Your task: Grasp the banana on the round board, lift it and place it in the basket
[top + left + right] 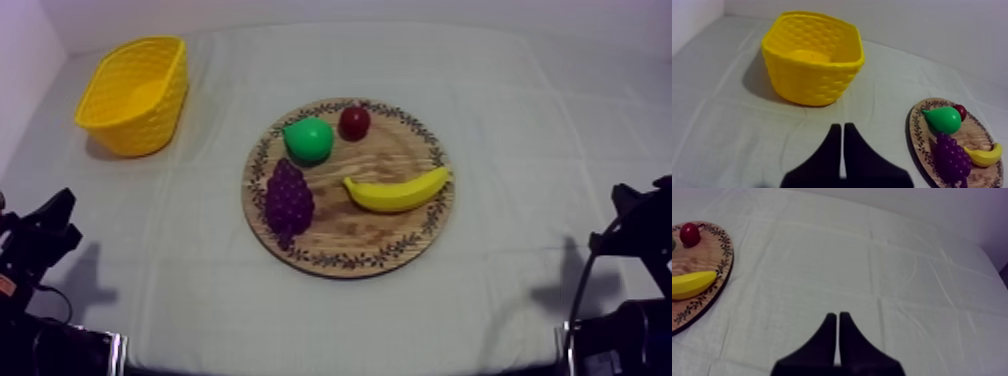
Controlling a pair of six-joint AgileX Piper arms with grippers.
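The banana (397, 191) lies on its side on the wooden board (390, 250), on the half nearer my right arm, with one end reaching out over the patterned rim. No tool touches it. Just beside it on the board is the bunch of grapes (288, 198). Beyond the grapes sits the pear (308, 139), and the small red fruit (354, 122) is close by the pear at the board's far edge. The board rests near the middle of the counter (500, 90), on the grey-white cloth. The yellow basket (150, 125) stands upright at the far left of the counter, mouth up, well apart from the board. The left tool (843, 135) is held well up at its own side over bare cloth, its two black fingers pressed together into a narrow wedge with nothing between them; the basket stands ahead of it. The right tool (837, 319) is likewise closed on nothing, fingers together, over bare cloth, apart from the board's edge where the banana lies.
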